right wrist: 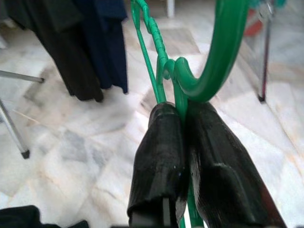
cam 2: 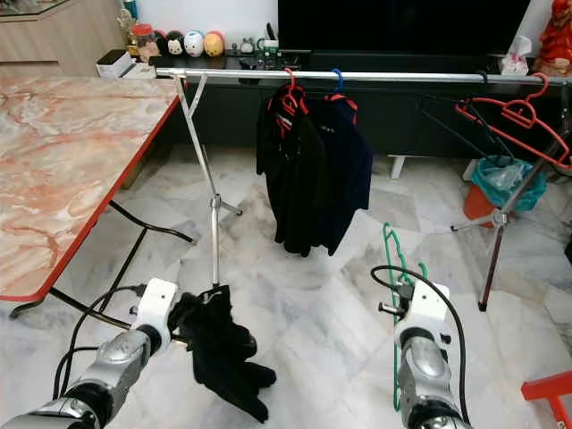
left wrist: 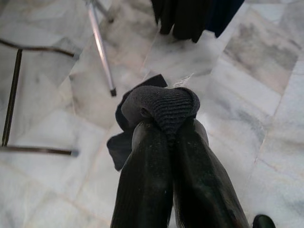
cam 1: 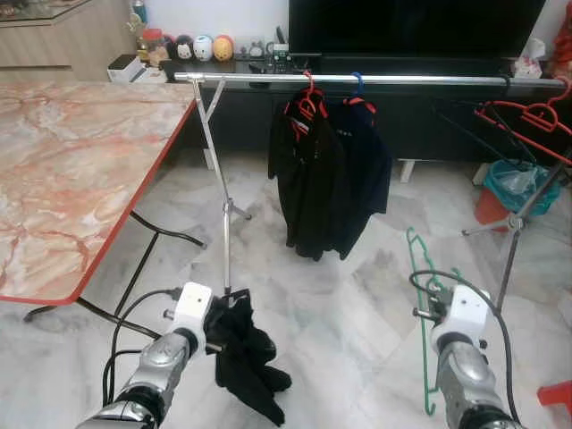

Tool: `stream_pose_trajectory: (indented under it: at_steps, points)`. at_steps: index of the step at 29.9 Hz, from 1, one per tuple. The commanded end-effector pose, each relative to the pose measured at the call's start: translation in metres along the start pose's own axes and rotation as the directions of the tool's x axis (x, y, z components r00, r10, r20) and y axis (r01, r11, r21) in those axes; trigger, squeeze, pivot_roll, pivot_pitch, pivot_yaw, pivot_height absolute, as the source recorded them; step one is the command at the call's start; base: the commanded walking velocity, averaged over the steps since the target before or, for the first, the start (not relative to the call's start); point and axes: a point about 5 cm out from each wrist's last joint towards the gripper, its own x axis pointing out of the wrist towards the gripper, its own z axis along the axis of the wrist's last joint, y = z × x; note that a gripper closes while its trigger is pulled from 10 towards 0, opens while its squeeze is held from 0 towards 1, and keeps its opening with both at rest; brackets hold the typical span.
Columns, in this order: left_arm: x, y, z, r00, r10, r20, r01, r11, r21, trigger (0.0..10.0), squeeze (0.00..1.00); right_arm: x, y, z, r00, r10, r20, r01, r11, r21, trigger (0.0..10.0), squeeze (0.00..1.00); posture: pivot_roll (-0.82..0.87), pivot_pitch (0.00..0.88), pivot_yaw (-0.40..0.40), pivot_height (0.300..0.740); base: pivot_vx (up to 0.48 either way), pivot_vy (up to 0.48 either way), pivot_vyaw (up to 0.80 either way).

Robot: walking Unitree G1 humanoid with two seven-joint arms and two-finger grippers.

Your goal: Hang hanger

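Grey-veined marble tiles (cam 1: 357, 313) cover the floor, glossy and pale, with a pink marbled table (cam 1: 71, 170) edged in red at the robot's left. Across the room runs a slim metal rail (cam 1: 375, 79) on thin steel legs, carrying two dark shirts (cam 1: 326, 179) on red and blue hooks; red hangers (cam 1: 527, 121) dangle at its far right end, above a teal bin (cam 1: 518, 183).

Low at the right, the right gripper (right wrist: 183, 123) has its smooth black fingers pinched onto the green hanger (cam 1: 420, 295), just beneath the curved hook. That hanger is thin ridged plastic and hangs down beside the wrist, over the floor and well short of the rail.

Low at the left, the left gripper (left wrist: 173, 137) is clamped on a black garment (cam 1: 243, 357), ribbed knit at the pinch, which droops in a crumpled bundle.
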Motion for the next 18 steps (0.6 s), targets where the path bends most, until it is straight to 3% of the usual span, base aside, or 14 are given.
stream_pose_trajectory:
  at_steps: [1,8,18]
  points:
    - [-0.002,0.005,-0.001,1.0,0.028,0.015,-0.027,0.999,-0.02,10.0,0.0,-0.003,-0.005,-0.006,0.999,-0.032,-0.021,0.032,0.999,0.026,10.0,0.0,0.08,0.0,-0.009,0.74,0.0,0.0,0.0]
    - [-0.001,0.003,-0.001,1.0,0.025,0.01,-0.025,1.0,0.0,10.0,0.0,-0.003,-0.006,-0.007,0.998,-0.063,-0.018,0.064,0.996,0.061,10.0,0.0,0.09,0.0,-0.013,0.74,0.0,0.0,0.0]
    - [-0.001,-0.001,-0.002,1.0,0.014,-0.002,-0.014,1.0,0.001,10.0,0.0,0.005,-0.008,0.011,0.995,-0.1,0.025,0.095,0.984,0.149,10.0,0.0,0.09,0.0,-0.013,0.74,0.327,0.0,-0.06]
